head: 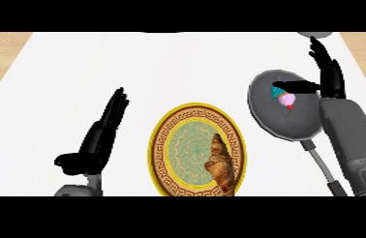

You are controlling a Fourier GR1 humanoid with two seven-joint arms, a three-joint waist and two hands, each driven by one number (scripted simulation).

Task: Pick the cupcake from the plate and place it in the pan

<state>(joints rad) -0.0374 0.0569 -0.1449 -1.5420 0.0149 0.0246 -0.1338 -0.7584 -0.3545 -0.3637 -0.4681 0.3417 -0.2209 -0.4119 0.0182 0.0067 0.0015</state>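
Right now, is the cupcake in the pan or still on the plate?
In the pan. The cupcake lies on the pan floor beside the right hand; the plate holds only a croissant.

White counter (178, 63), tan strip at far left edge. Directly on it: gold-rimmed plate (161, 150) near centre; grey pan (268, 111) to the right, handle pointing near.
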